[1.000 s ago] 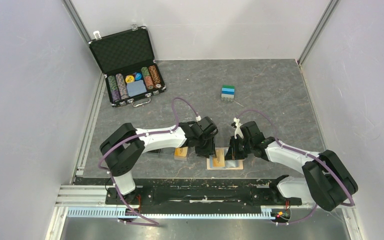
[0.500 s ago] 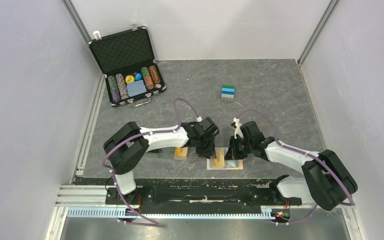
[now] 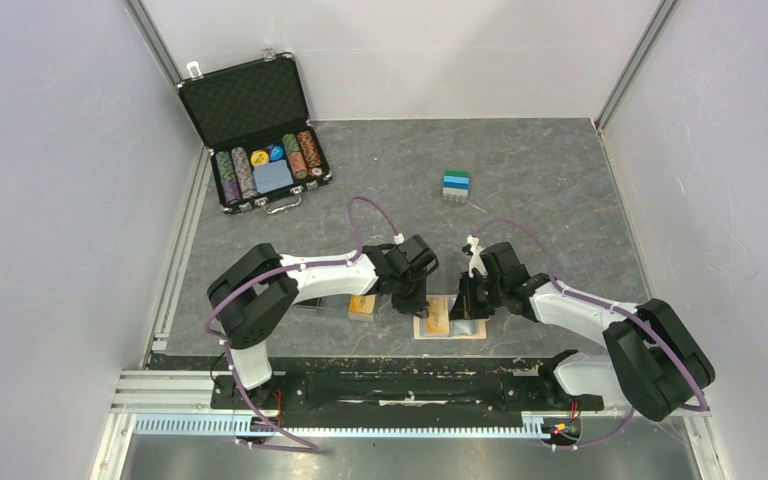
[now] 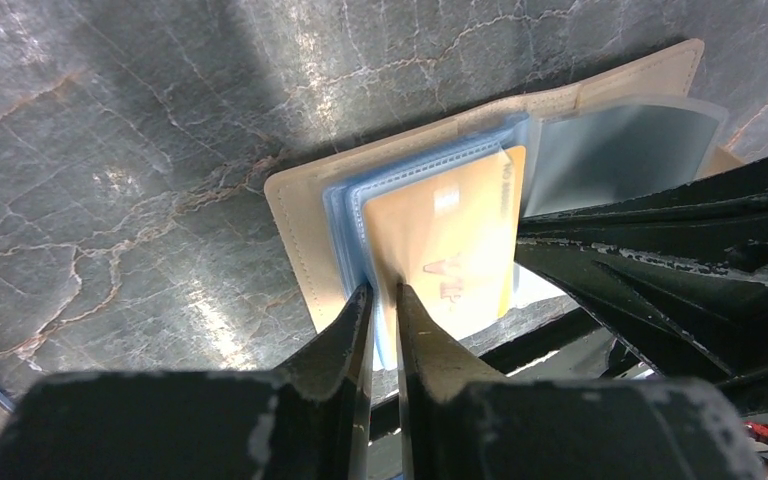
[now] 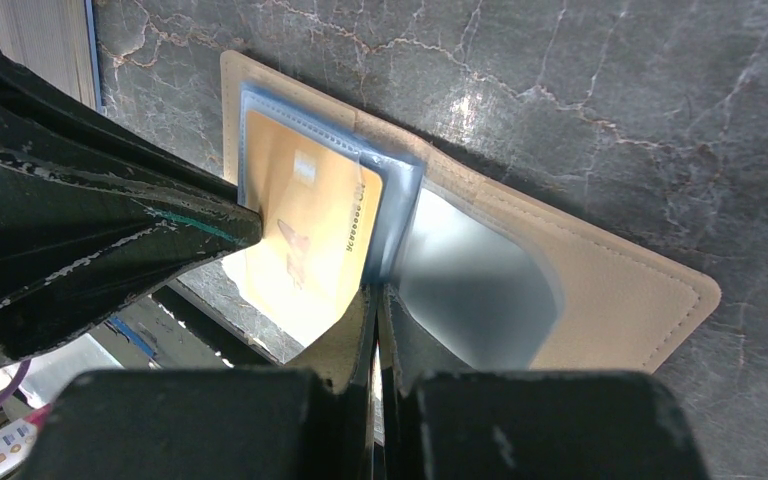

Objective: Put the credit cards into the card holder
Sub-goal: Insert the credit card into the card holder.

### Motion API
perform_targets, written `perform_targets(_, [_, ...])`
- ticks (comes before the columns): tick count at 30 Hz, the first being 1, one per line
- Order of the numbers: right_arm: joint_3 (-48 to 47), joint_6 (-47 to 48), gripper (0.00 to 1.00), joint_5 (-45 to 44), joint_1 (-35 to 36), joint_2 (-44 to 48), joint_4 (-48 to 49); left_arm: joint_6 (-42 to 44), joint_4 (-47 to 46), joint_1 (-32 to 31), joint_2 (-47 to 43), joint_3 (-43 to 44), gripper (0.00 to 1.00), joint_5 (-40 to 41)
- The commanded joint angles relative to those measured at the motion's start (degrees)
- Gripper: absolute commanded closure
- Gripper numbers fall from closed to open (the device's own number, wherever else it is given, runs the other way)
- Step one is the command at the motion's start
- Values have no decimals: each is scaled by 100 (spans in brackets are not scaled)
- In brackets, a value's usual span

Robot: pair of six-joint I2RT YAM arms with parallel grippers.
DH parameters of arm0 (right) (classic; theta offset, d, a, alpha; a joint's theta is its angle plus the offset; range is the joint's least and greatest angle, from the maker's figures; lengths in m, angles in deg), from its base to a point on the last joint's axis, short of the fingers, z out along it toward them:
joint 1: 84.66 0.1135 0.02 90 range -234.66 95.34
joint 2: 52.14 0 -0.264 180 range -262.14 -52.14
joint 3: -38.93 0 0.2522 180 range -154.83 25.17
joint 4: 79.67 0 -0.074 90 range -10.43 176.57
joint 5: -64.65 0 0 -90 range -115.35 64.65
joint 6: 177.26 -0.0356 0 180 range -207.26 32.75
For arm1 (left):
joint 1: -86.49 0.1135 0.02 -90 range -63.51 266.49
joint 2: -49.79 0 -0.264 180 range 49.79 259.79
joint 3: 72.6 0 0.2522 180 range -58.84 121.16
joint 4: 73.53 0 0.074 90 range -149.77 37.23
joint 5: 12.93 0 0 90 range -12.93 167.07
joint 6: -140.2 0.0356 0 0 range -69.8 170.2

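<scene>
The tan card holder (image 3: 457, 328) lies open near the table's front edge, between both grippers. In the left wrist view the card holder (image 4: 295, 230) shows bluish clear sleeves with a gold credit card (image 4: 450, 240) partly in one. My left gripper (image 4: 380, 300) is shut on that card's near edge. In the right wrist view my right gripper (image 5: 377, 300) is shut on a clear sleeve (image 5: 470, 280) at the fold, beside the gold card (image 5: 305, 230). From above, the left gripper (image 3: 412, 300) and right gripper (image 3: 467, 300) hide part of the holder.
A small orange box (image 3: 363, 306) sits just left of the holder, under the left arm. A small blue, green and white stack (image 3: 456, 185) stands mid-table. The open black chip case (image 3: 260, 140) is at the back left.
The left arm's elbow has shifted slightly to the right. Both grippers stay at the card holder, the left one now closed.
</scene>
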Motion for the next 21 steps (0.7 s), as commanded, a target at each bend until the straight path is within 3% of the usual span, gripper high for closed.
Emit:
perform_targets(1, [68,128,100,-118,32,-137,-21,67,-252,-171,-165,291,83,-78])
perform_targets(21, [52,138,100,-109,33,-129,-36,-290,-968,-305,-801,-126,84,6])
